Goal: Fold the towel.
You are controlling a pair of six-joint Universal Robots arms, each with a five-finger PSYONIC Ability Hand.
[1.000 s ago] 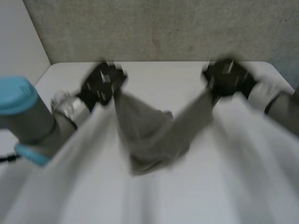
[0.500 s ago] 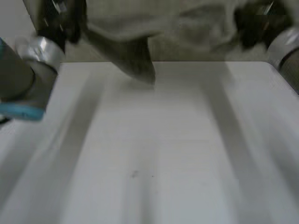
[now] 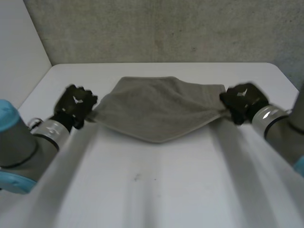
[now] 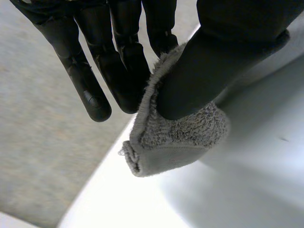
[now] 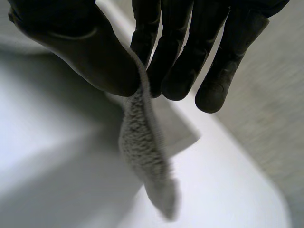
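One grey fleecy towel point(image 3: 159, 109) spread between left hand point(image 3: 75, 105), right hand point(image 3: 242, 100).

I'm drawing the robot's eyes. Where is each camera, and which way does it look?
Head view: behind and between the arms, looking down at the table; both arms, left hand and right hand hold the towel.
Left wrist view: on that wrist, looking along the palm; its hand pinches a towel corner.
Right wrist view: same on the right; its hand pinches another corner.
All share the towel.
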